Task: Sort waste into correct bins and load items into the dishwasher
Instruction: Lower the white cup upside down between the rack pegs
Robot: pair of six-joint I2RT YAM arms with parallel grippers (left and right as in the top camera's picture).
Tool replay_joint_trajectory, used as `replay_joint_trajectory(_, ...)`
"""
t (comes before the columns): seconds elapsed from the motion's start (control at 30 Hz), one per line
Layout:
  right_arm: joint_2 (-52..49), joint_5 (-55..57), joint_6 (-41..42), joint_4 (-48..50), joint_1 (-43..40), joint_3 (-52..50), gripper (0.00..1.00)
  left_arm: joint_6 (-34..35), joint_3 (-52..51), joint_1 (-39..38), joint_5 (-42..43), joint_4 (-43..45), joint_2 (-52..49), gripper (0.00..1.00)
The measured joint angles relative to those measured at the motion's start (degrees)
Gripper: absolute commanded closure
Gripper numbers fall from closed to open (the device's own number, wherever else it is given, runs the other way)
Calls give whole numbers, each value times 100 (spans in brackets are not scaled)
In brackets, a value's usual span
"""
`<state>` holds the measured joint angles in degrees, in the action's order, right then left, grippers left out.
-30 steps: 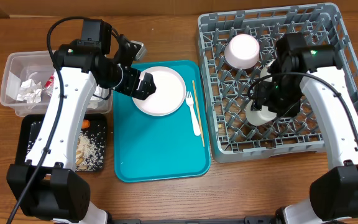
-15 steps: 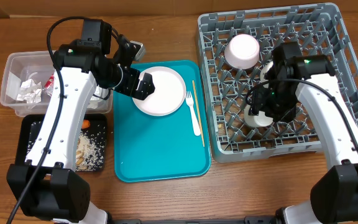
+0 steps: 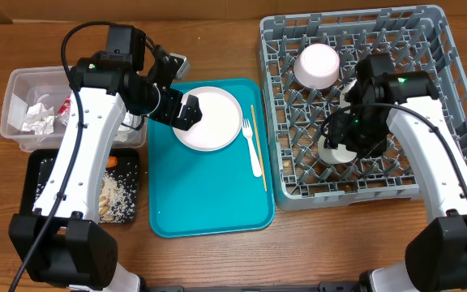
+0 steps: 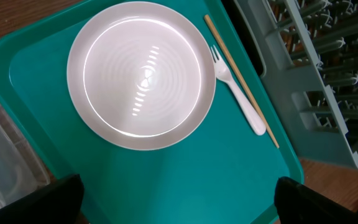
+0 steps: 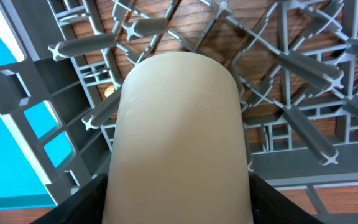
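Note:
A white plate (image 3: 209,119) lies on the teal tray (image 3: 209,203), with a white fork (image 3: 253,148) and a thin wooden stick (image 3: 259,146) to its right. My left gripper (image 3: 186,111) hovers open at the plate's left edge. In the left wrist view its dark fingertips (image 4: 61,199) frame bare tray below the plate (image 4: 142,74). My right gripper (image 3: 343,142) is shut on a small white cup (image 3: 336,151) low among the pegs of the grey dishwasher rack (image 3: 452,97). The cup (image 5: 179,137) fills the right wrist view. An upturned bowl (image 3: 316,65) sits in the rack.
A clear tub (image 3: 19,89) at the far left holds crumpled napkins (image 3: 37,118). Below it a black tray (image 3: 35,186) holds beige crumbs (image 3: 120,199) and a carrot piece (image 3: 113,162). Another white dish (image 3: 349,93) is partly hidden under the right arm.
The right gripper has shifted slightly lower in the rack with the cup. The left arm has not moved.

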<state>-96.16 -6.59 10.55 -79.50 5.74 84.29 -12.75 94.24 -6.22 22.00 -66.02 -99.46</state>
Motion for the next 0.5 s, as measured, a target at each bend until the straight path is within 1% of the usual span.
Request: replay_joint_trajectory(0.5, -2, -2, -114, -122, 0, 186, 95, 0, 0, 0, 0, 0, 0, 0)
